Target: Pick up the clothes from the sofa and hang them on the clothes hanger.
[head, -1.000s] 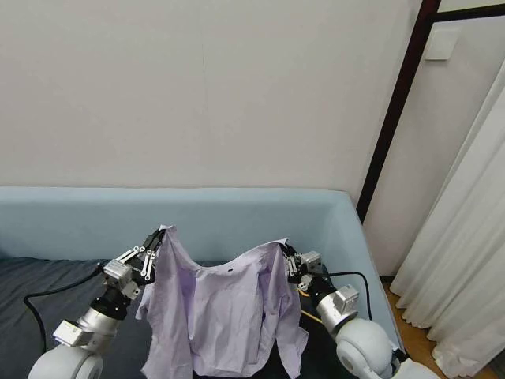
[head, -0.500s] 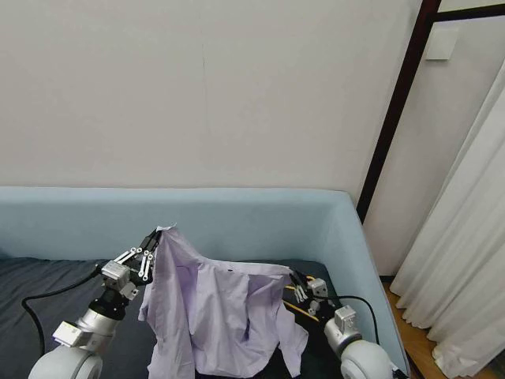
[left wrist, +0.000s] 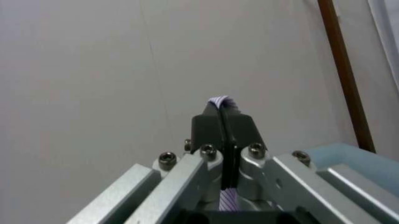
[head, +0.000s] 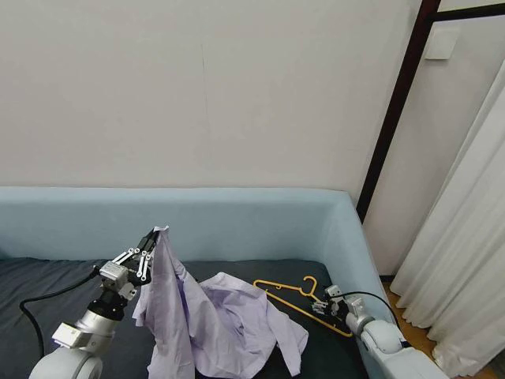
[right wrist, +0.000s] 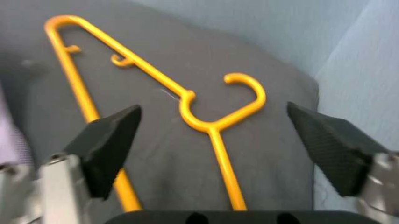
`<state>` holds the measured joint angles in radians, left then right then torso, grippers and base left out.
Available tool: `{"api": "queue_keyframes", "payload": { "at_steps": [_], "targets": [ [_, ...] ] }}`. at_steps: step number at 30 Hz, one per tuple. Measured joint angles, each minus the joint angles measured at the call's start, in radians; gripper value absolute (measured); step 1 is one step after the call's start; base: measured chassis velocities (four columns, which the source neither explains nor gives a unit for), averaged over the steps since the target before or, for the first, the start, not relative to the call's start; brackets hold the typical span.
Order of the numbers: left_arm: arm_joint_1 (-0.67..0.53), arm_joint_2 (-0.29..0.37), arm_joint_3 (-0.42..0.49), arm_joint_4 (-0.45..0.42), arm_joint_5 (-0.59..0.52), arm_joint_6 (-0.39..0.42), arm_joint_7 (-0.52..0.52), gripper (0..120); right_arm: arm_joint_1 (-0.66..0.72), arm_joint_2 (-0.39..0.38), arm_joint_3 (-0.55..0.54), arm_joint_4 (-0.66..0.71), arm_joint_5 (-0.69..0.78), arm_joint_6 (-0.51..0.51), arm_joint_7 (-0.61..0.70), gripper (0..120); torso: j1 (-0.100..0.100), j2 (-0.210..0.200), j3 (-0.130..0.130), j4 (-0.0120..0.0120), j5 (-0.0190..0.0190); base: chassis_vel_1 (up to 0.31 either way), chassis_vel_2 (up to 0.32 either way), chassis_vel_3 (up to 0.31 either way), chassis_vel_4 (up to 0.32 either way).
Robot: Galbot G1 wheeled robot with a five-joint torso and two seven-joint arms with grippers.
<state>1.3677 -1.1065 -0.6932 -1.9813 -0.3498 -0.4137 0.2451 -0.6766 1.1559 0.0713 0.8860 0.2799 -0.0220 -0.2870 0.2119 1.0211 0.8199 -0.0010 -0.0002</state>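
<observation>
Lilac shirt (head: 215, 325) in left pincer (head: 155, 234), hem cropped, right pincer (right wrist: 213, 112) agape

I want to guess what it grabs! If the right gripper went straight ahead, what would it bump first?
Probably the thin yellow clothes hanger, lying on the dark grey sofa cushion. The right gripper points at its hook's neck, jaws open on either side.

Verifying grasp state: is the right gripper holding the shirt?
No, the right gripper is open over the hanger on the sofa, while the shirt hangs from the shut left gripper.
</observation>
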Motion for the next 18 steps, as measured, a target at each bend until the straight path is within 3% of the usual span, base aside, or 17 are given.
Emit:
{"api": "queue_keyframes", "payload": {
  "at_steps": [5, 12, 18],
  "targets": [
    [0.006, 0.0, -0.015, -0.009, -0.002, 0.002, -0.011, 0, 0.048, 0.037, 0.014, -0.114, -0.019, 0.003, -0.05, 100, 0.0, 0.0, 0.0, -0.0001, 0.0, 0.0, 0.0, 0.0, 0.0],
    [0.012, -0.007, -0.021, -0.021, -0.004, 0.002, -0.018, 0, 0.071, 0.064, 0.028, -0.2, -0.025, 0.004, -0.06, 98, 0.0, 0.0, 0.0, -0.0002, 0.0001, 0.0, 0.0, 0.0, 0.0],
    [0.014, -0.011, -0.022, -0.032, -0.004, 0.004, -0.025, 0, 0.08, 0.076, 0.033, -0.223, -0.046, -0.069, -0.028, 77, 0.0, 0.0, 0.0, -0.0002, 0.0, 0.0, 0.0, 0.0, 0.0]
  ]
}}
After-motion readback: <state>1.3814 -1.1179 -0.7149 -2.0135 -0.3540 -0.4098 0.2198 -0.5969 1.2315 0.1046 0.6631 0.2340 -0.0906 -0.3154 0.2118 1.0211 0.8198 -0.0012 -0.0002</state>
